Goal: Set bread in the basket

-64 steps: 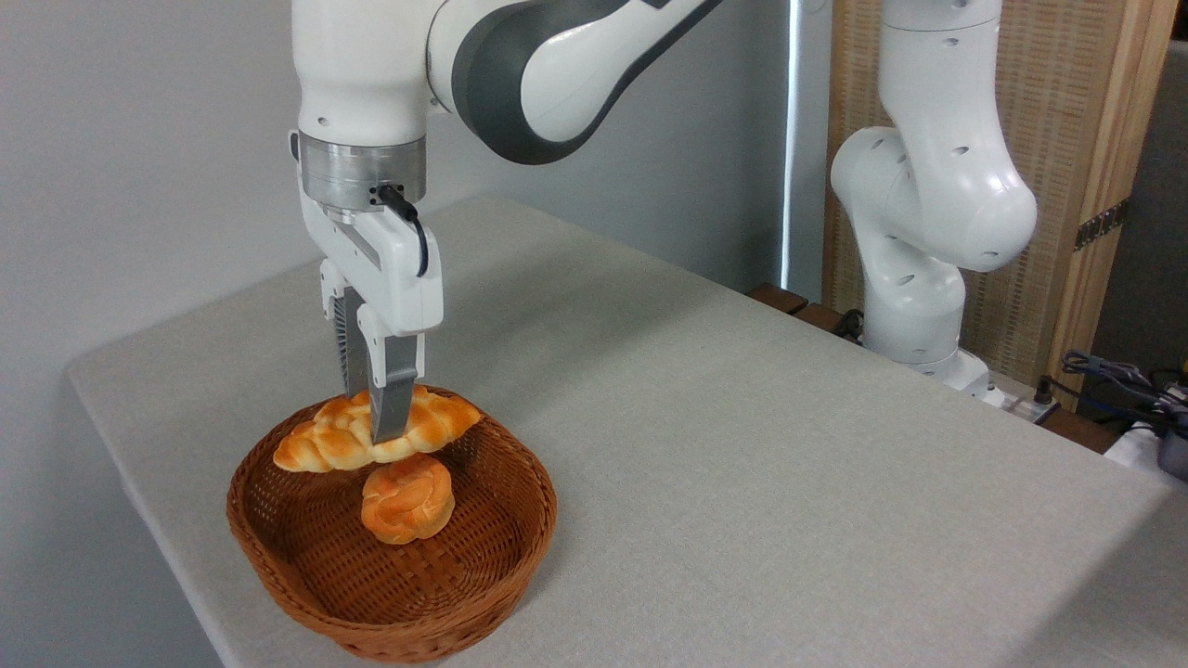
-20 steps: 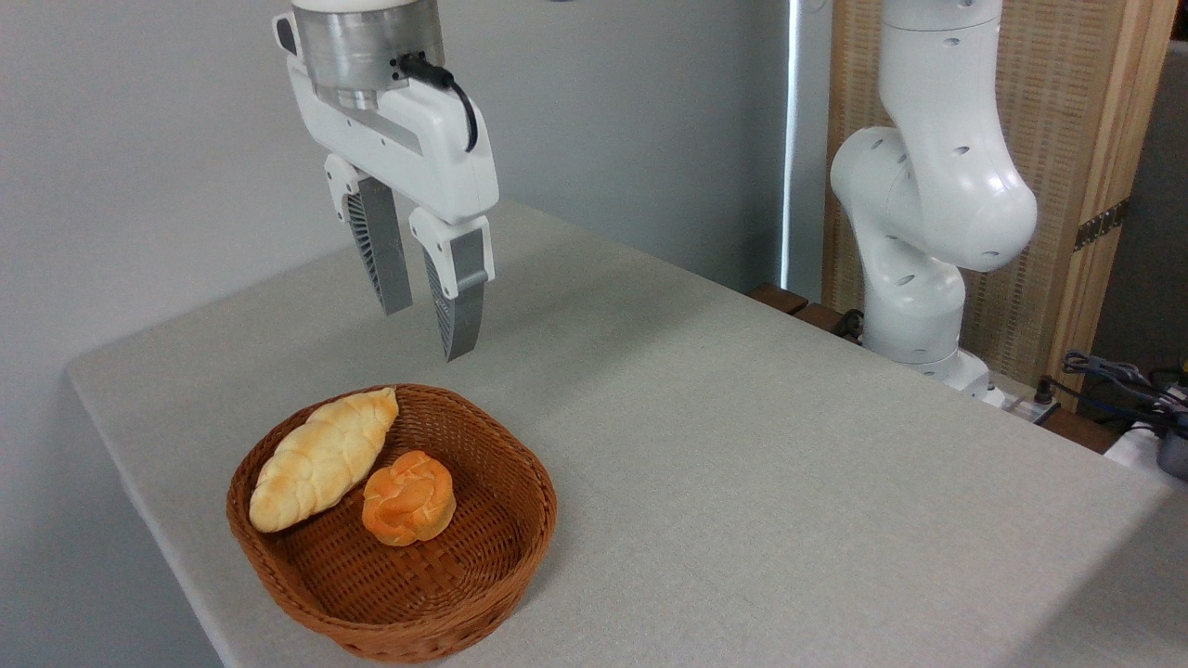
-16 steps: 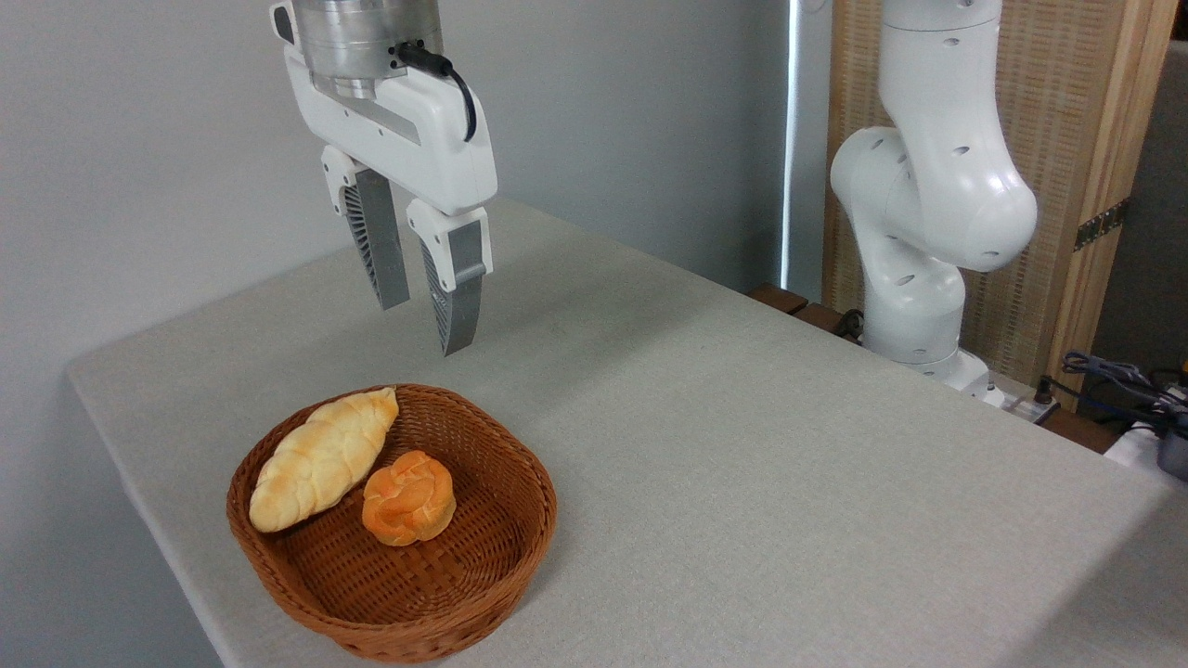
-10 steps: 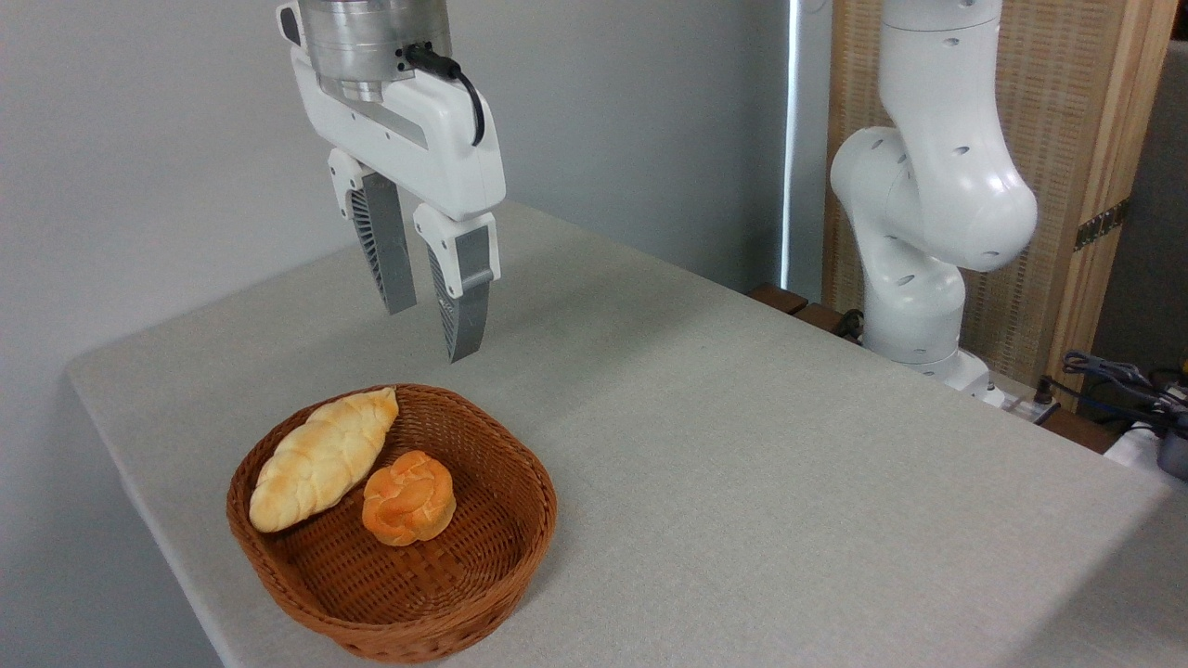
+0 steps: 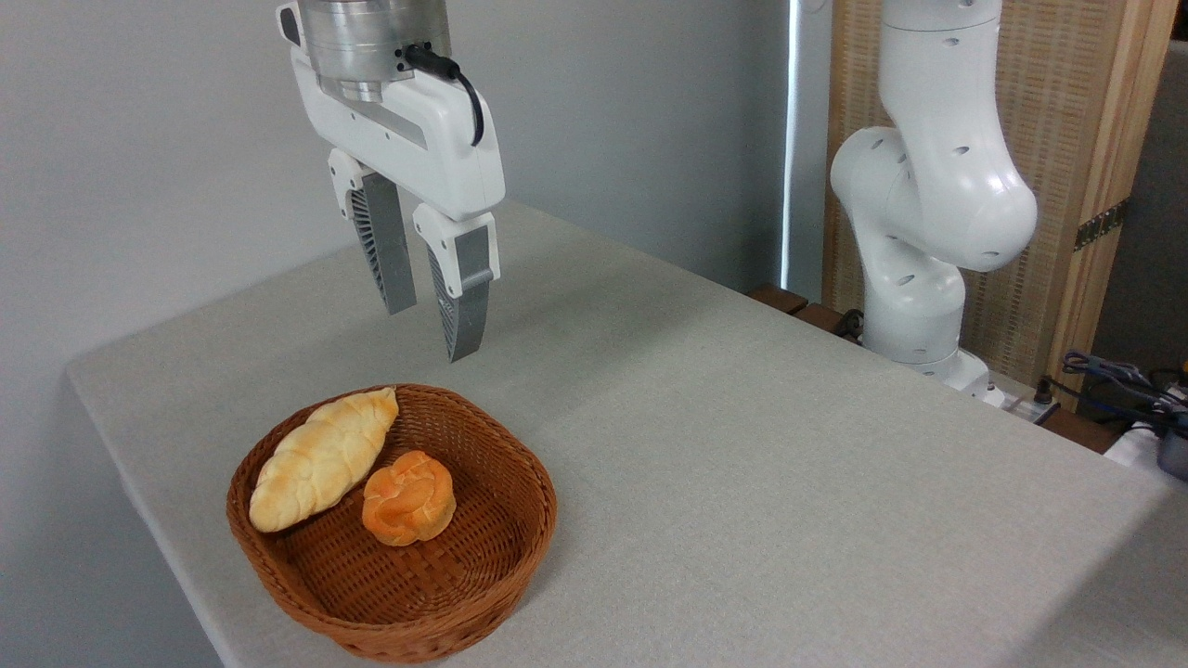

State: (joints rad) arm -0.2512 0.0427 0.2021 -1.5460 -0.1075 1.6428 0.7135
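Observation:
The bread (image 5: 322, 457), a long pale braided loaf, lies inside the brown wicker basket (image 5: 483, 566), leaning along its back left wall. A small round orange bun (image 5: 408, 496) rests beside it in the basket's middle. My gripper (image 5: 429, 327) hangs well above the basket's far rim, open, with nothing between its grey fingers (image 5: 461, 297). It touches neither the loaf nor the basket.
The basket stands near the front left corner of the grey table (image 5: 742, 445), close to the table's left edge. The arm's white base (image 5: 919, 241) rises at the back right, with cables (image 5: 1114, 376) at the far right edge.
The loaf was held in the gripper over the basket; now it lies released in the basket. The gripper has opened and risen, and shifted slightly right.

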